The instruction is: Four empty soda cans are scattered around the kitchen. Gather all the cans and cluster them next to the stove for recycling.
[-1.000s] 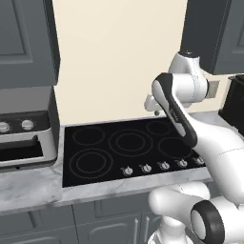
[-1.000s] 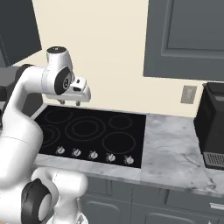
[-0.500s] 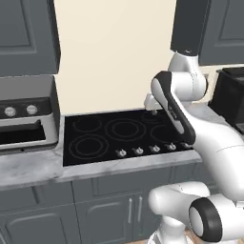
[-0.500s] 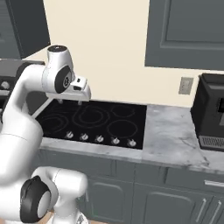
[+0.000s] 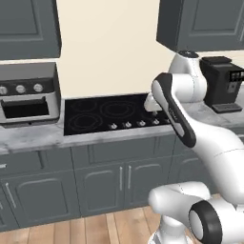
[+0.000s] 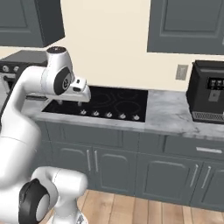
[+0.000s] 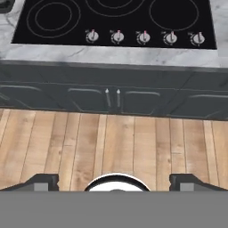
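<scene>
Stove point(image 5: 112, 112): flat black glass cooktop set into the grey marbled counter point(image 6: 168, 114), with thin ring burners and a front row of five small silver knobs point(image 7: 144, 38). In the left base view it lies between the grey toaster oven point(image 5: 27, 95) on its left and the black coffee machine point(image 5: 223, 81) further along on its right. In the right base view the coffee machine stands well apart from the cooktop, with bare counter between them.

Gripper point(image 7: 115, 182): jaws spread wide, nothing between them. In the hand view the two dark fingertips point(image 7: 42, 182) sit far apart at the bottom edge, looking down over the wooden floor point(image 7: 111, 147) and the dark cabinet doors point(image 7: 113, 99) below the counter. In the right base view the hand point(image 6: 80, 91) hangs well above counter height, in front of the cooktop's left part.
</scene>
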